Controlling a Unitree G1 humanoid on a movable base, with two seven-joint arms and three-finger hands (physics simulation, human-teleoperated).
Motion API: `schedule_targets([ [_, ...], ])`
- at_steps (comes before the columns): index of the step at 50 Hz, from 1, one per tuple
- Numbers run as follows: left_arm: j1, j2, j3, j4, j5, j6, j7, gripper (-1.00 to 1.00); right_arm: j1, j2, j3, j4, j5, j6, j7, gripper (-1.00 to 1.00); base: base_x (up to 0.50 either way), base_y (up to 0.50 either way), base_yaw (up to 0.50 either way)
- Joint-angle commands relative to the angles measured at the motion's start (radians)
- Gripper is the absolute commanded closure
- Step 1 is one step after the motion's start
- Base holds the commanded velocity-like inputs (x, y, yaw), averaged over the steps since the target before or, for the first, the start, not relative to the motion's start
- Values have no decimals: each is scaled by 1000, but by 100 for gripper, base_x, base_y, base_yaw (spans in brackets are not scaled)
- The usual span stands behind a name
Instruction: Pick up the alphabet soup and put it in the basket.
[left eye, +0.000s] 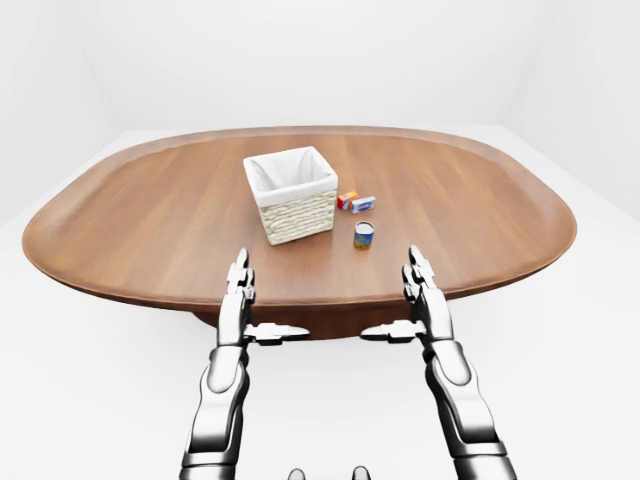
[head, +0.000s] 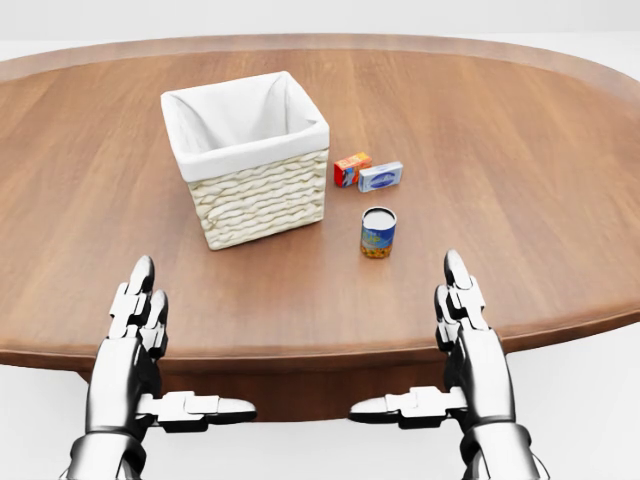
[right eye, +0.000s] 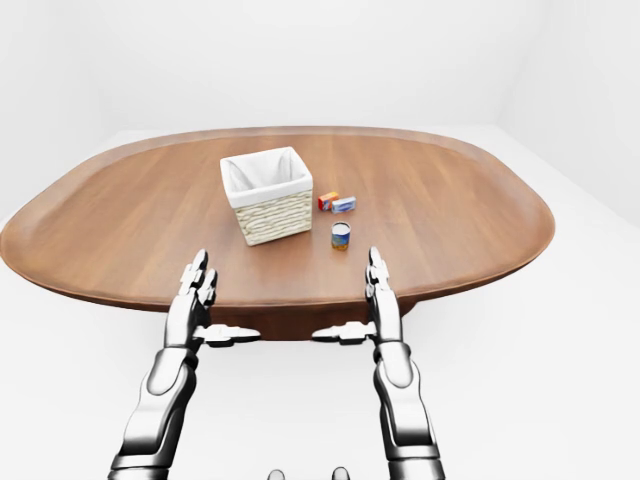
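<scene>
Two hands, head view: my left hand (head: 135, 345) and right hand (head: 465, 340) hover at the near table edge, fingers straight and spread, thumbs pointing inward, holding nothing
Soup, head view: the alphabet soup can (head: 378, 232) stands upright on the wooden table (head: 520, 180), right of the basket (head: 250, 160), apart from it
Boxes, head view: an orange box (head: 351, 169) touches a blue-white box (head: 381, 177), just above the can
Left-eye view: the oval table sits on a white floor (left eye: 590, 330)
Right-eye view: can nearer my right hand than my left
</scene>
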Motion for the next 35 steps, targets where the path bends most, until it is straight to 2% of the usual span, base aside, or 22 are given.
schedule_targets([
  [1, -3, 14, 28, 1, -15, 2, -23, -100, 14, -8, -12, -17, 10, 9, 44, -100, 0, 0, 0],
  [7, 1, 13, 27, -5, -14, 3, -24, -100, 21, -6, -11, -32, 10, 12, 43, -100, 0, 0, 0],
  [8, 0, 13, 27, -3, -15, 3, -24, -100, 21, -7, -9, -34, 18, 24, 53, -100, 0, 0, 0],
  [11, 5, 14, 29, -14, -17, 7, -25, -100, 18, -6, -10, -27, 13, 13, 47, -100, 0, 0, 0],
  [16, 13, 19, 40, -48, -23, 23, -31, -100, 7, -8, -11, -19, 11, 37, 45, -100, 0, 0, 0],
  [20, 5, 28, 62, -49, -26, 25, -29, -100, 7, -9, -14, -23, 21, 48, 56, -100, 0, 0, 0],
  [22, 3, 31, 77, -57, -21, 18, -11, -100, 6, -9, -15, -22, 21, 48, 55, -100, 21, 0, 0],
  [27, 39, 39, 104, -166, -43, 57, -25, -100, 7, -10, -16, -30, 29, 55, 63, -100, 31, 0, 0],
  [30, 49, 38, 114, -194, -41, 63, -26, -100, 4, -10, -17, -24, 30, 56, 65, -100, 43, -6, 0],
  [33, 63, 41, 146, -251, -67, 88, -32, -100, 1, -11, -19, -18, 34, 57, 68, -100, 46, -9, 0],
  [35, 78, 41, 162, -294, -75, 88, -36, -100, 0, -11, -21, -25, 38, 64, 69, -100, 49, -13, 0],
])
